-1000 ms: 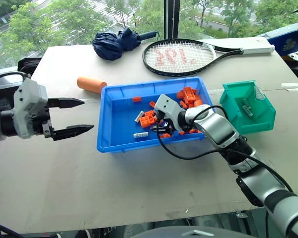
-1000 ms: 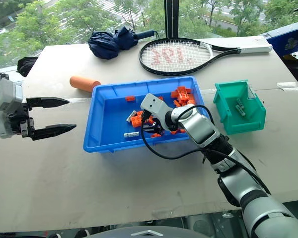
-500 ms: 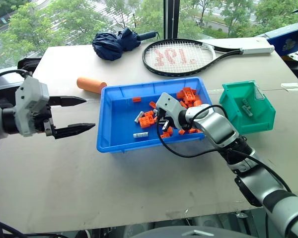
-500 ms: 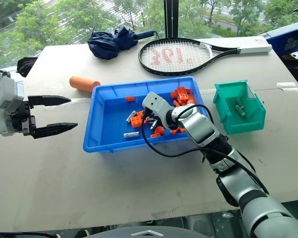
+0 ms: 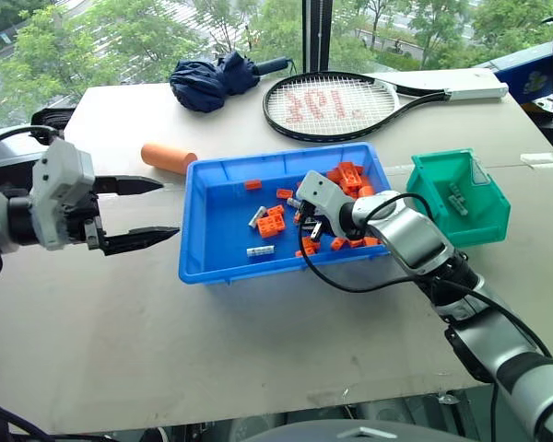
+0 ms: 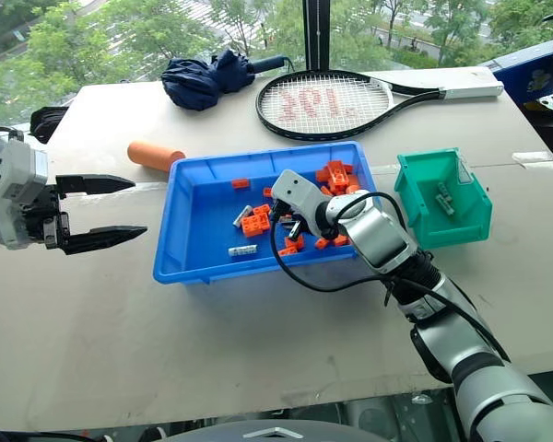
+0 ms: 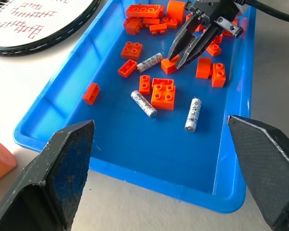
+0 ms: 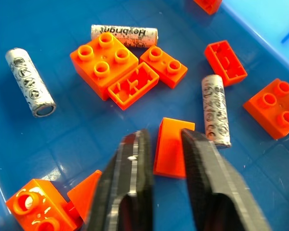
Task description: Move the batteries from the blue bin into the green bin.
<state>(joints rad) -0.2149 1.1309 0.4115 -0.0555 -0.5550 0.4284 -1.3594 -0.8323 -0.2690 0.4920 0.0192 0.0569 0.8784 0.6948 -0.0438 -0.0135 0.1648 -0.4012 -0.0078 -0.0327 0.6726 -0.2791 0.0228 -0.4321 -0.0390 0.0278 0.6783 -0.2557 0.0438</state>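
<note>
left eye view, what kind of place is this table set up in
Probably an indoor test room beside a big window, not a workshop: trees show through the glass behind a plain table. On it, a tennis racket, a folded umbrella and the blue bin of bricks look like staged props.

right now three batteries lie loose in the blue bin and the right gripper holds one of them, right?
Not quite. Three batteries lie loose in the blue bin, but the right gripper holds none; the right wrist view shows its fingers empty above an orange brick.
</note>
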